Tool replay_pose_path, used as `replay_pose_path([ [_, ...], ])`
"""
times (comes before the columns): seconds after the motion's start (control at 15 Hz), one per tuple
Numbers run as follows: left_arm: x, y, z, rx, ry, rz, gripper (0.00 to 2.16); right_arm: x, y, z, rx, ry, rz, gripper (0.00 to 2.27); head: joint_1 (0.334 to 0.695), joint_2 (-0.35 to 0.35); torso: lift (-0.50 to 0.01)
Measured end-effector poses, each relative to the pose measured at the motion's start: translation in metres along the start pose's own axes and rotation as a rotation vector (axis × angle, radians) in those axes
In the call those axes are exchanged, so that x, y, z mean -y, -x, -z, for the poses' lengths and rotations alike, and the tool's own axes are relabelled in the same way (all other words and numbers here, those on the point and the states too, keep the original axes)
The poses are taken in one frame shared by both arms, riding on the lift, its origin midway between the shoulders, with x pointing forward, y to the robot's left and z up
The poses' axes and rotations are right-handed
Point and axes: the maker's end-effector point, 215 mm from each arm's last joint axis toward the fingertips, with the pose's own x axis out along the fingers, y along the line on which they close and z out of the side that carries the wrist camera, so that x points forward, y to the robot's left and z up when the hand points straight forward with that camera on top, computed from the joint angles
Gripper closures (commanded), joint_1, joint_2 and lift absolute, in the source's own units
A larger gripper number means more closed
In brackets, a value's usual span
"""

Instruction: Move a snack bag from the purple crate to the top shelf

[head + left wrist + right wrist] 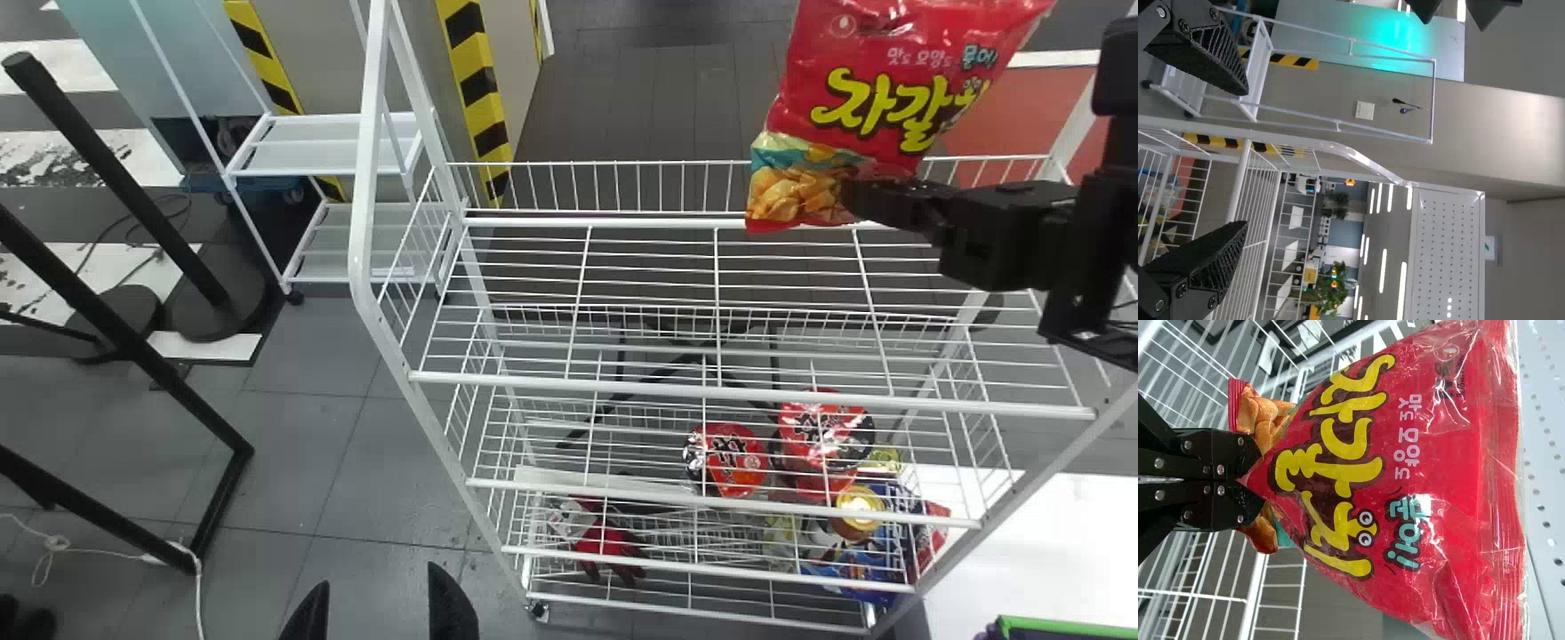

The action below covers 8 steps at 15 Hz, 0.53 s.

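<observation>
My right gripper (876, 197) is at the upper right of the head view, holding the red snack bag (876, 98) by its side above the back part of the white rack's top shelf (649, 267). In the right wrist view the right gripper (1248, 480) is pinched shut on the edge of the snack bag (1405, 467), which bulges out beyond the fingers. My left gripper (378, 613) is low at the bottom edge, left of the rack. The left gripper (1245, 160) stands open in the left wrist view, nothing between its fingers.
Red-topped packages (727, 458) and a red glove (609, 542) lie on the rack's lower levels. A smaller white rack (329, 156) stands behind at the left, near black metal stands (133, 338). A green-edged crate (1058, 629) shows at the bottom right corner.
</observation>
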Motion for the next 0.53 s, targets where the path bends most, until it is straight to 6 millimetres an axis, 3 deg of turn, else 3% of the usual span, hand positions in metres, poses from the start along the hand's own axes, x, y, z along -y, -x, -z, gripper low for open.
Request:
replay_pose_path([
  [0.27, -0.009, -0.005, -0.005, 0.032, 0.018, -0.026, 0.12, -0.01, -0.01, 0.004, 0.048, 0.01, 0.007, 1.69, 0.695, 0.178, 0.0],
  [0.53, -0.015, 0.001, -0.013, 0.066, 0.034, -0.034, 0.12, -0.024, -0.018, -0.021, 0.174, 0.02, -0.003, 1.69, 0.695, 0.201, 0.0],
])
